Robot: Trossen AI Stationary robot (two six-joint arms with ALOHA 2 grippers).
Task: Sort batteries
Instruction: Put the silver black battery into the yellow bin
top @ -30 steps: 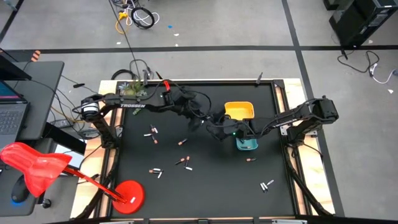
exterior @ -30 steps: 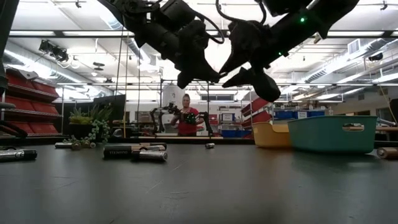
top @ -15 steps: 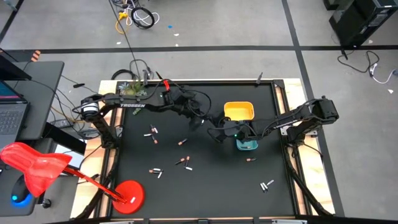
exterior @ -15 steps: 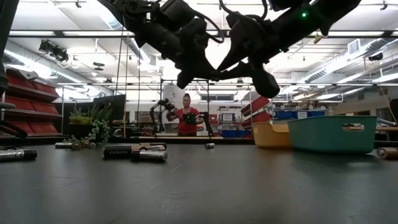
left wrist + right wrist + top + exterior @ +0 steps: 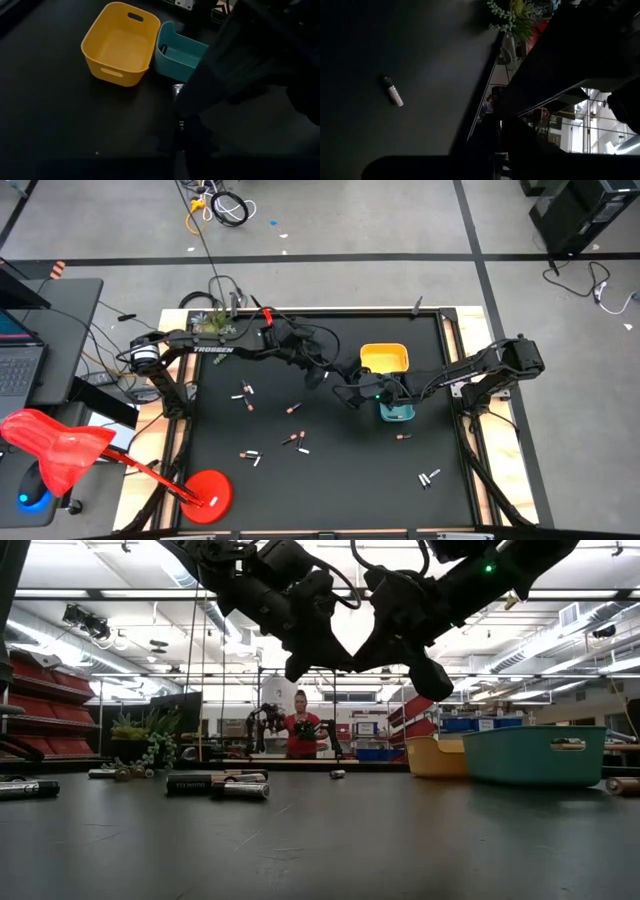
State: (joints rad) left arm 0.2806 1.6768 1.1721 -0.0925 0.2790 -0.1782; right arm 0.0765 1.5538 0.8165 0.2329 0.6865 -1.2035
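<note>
My two grippers meet in mid-air over the middle of the black table. My left gripper [image 5: 326, 376] [image 5: 180, 142] comes from the far left, my right gripper [image 5: 348, 393] [image 5: 385, 650] from the right. Between them is one thin battery [image 5: 179, 107] with a silver end, and both grippers are shut on it. Other batteries lie flat on the table [image 5: 245, 392] [image 5: 295, 440] [image 5: 403, 436] [image 5: 430, 476]. A yellow tray [image 5: 385, 358] and a teal tray [image 5: 397, 411] stand to the right of the grippers. My left gripper pinches one end of the battery [image 5: 181, 126] between its two fingers. The battery sticks out past the fingertips, clear of the table. My right gripper is shut over the battery's other, silver end [image 5: 177, 91]. One dark finger [image 5: 200, 92] covers most of that contact, so how it holds does not show.
The two trays [image 5: 120, 45] [image 5: 180, 52] stand side by side just beyond the grippers. A small plant [image 5: 215, 325] is at the far left corner. A red lamp [image 5: 60, 445] and its round base [image 5: 205, 490] are at the near left. A person [image 5: 300, 730] stands behind the table.
My right gripper has shut: in the low view its fingers stood wide apart around the tip of my left gripper and now lie close together there. Both arms have stayed high over the table's middle, and the battery stays in the air.
</note>
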